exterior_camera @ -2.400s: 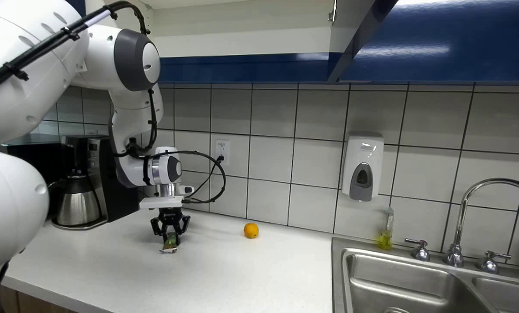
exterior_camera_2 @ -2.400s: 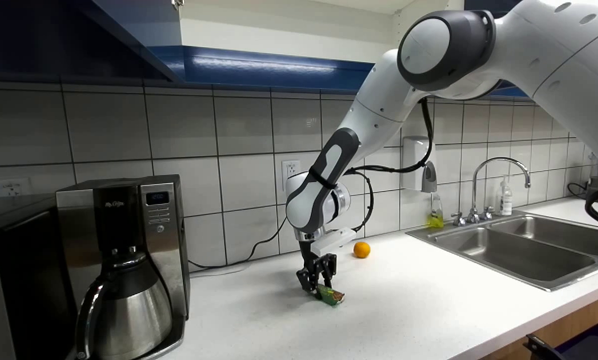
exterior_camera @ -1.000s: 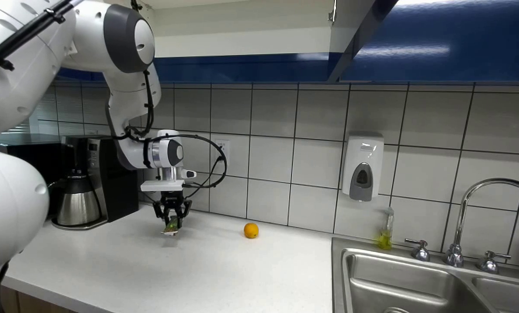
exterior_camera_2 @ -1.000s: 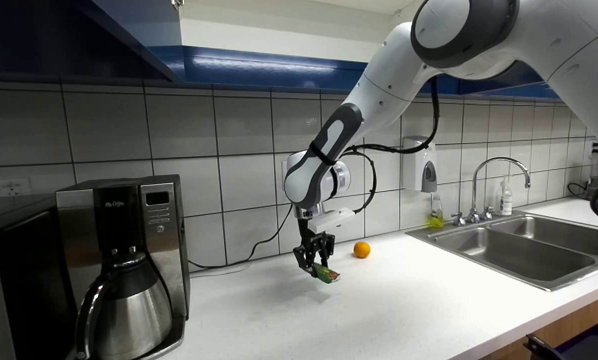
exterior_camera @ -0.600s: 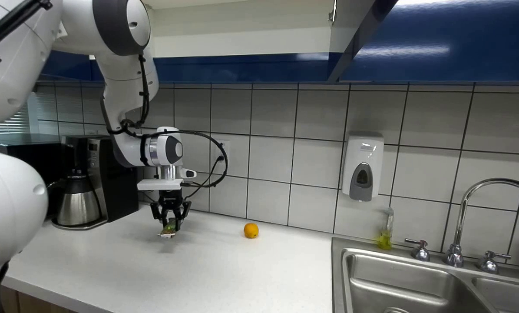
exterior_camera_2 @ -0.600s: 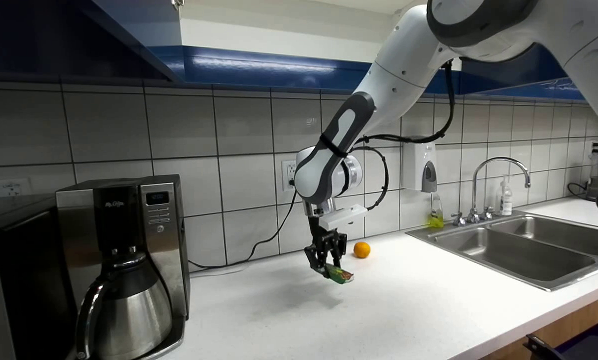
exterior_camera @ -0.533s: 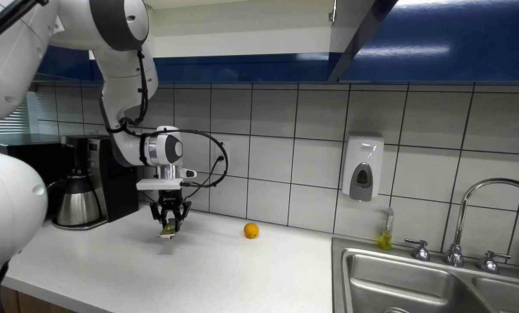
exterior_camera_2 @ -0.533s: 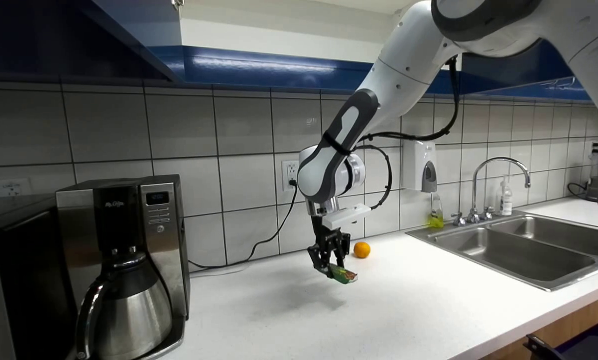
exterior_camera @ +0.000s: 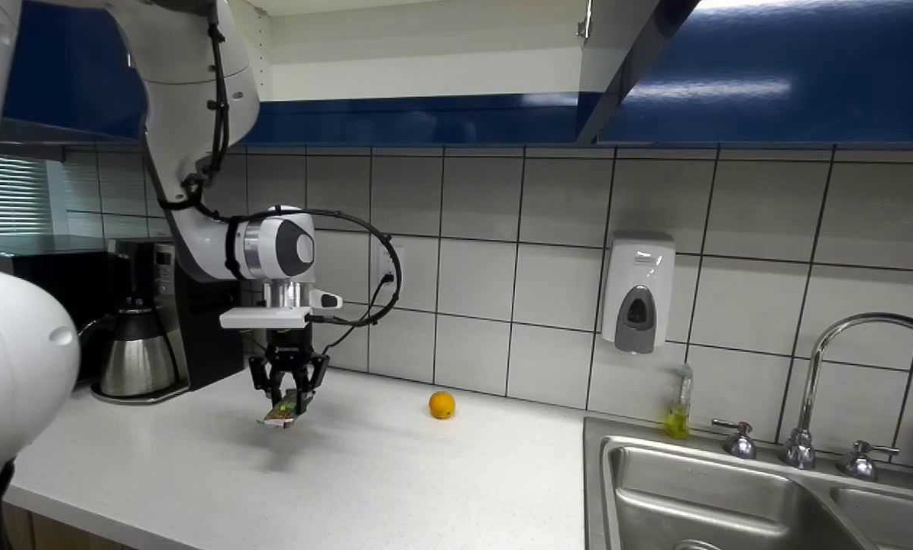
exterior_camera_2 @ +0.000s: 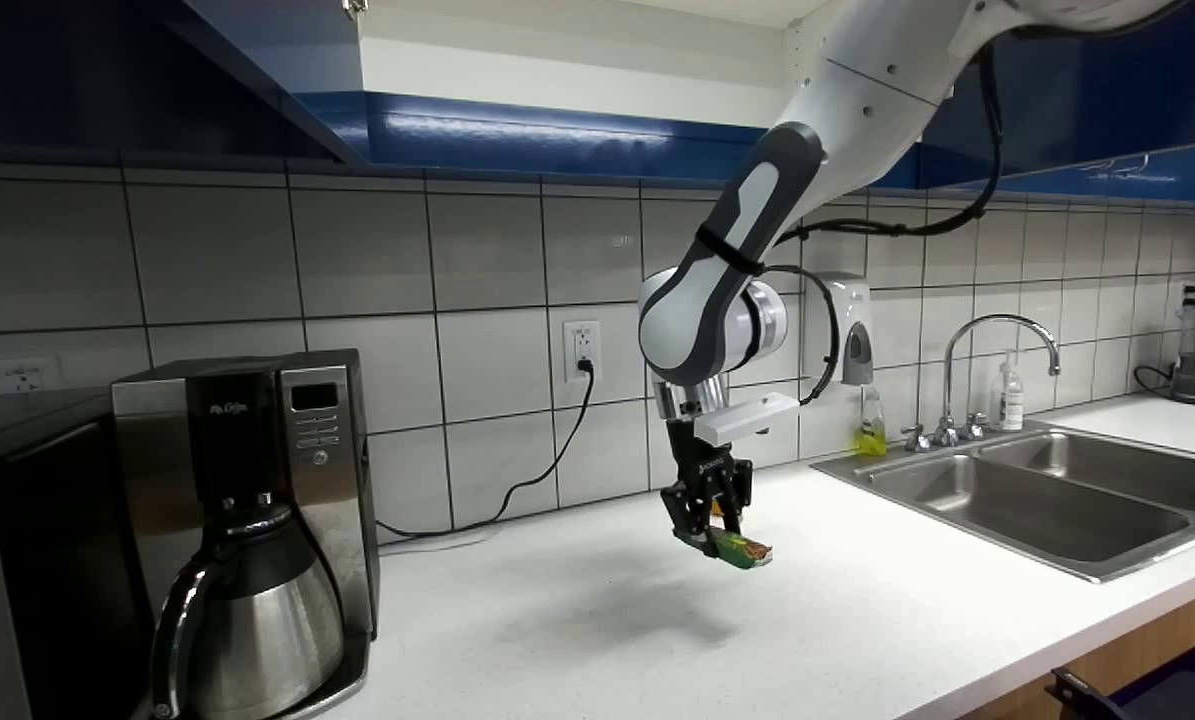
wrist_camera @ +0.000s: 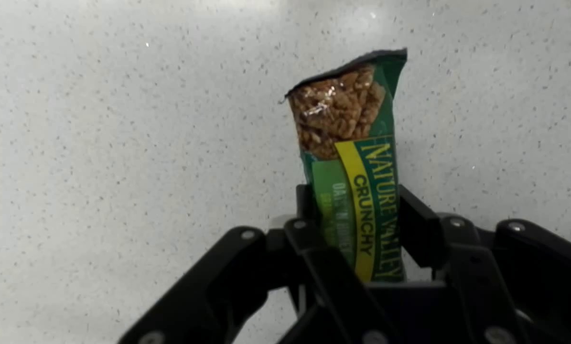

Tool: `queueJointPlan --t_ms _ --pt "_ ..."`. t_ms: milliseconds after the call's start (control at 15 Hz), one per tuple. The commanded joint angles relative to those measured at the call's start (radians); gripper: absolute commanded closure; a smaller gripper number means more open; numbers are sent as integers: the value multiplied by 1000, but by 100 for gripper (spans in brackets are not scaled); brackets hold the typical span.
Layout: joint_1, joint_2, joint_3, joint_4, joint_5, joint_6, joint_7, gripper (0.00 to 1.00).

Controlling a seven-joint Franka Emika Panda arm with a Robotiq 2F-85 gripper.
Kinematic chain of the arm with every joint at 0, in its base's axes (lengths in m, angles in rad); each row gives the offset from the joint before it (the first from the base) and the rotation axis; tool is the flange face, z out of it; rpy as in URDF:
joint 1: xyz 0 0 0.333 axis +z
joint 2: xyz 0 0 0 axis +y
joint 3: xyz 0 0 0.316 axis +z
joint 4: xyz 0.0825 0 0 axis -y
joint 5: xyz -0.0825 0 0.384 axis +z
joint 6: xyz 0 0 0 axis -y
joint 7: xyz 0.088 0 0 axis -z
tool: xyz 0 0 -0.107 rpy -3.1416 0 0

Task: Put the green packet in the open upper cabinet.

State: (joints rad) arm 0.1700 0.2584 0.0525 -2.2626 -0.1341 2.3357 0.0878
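The green packet [wrist_camera: 347, 143] is a bar wrapper with a yellow stripe and a granola picture. My gripper [wrist_camera: 357, 205] is shut on it, with a finger pad against each long side; its far end sticks out beyond the fingertips. In both exterior views the packet [exterior_camera: 279, 414] [exterior_camera_2: 745, 552] hangs from the gripper [exterior_camera: 289, 401] [exterior_camera_2: 714, 533] a little above the white counter, its shadow below. The open upper cabinet [exterior_camera: 425, 120] [exterior_camera_2: 517, 137], with white interior and blue lower edge, is on the wall well above the gripper.
An orange ball [exterior_camera: 441, 405] lies on the counter near the wall, partly hidden behind the gripper in an exterior view [exterior_camera_2: 718, 509]. A coffee maker [exterior_camera_2: 327, 500] stands on the counter. An open cabinet door [exterior_camera: 616, 69] juts out. A sink [exterior_camera: 600, 489] and a soap dispenser [exterior_camera: 639, 290] are further along.
The gripper, shut on the packet, has risen from the counter. It has since shifted left in an exterior view and right in the other, while the arm's elbow has risen.
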Motion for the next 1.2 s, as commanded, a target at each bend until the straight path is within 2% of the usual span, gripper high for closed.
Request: queueJointPlan --t_ms 0,600,867,1133 --pt "-27 -160 19 -156 33 5 -26 82" --pt "-30 -438 13 -409 93 -22 -100 82" --pt "-26 -540 9 -453 101 -59 -127 82" --pt "-22 -647 9 -443 94 -162 -137 82"
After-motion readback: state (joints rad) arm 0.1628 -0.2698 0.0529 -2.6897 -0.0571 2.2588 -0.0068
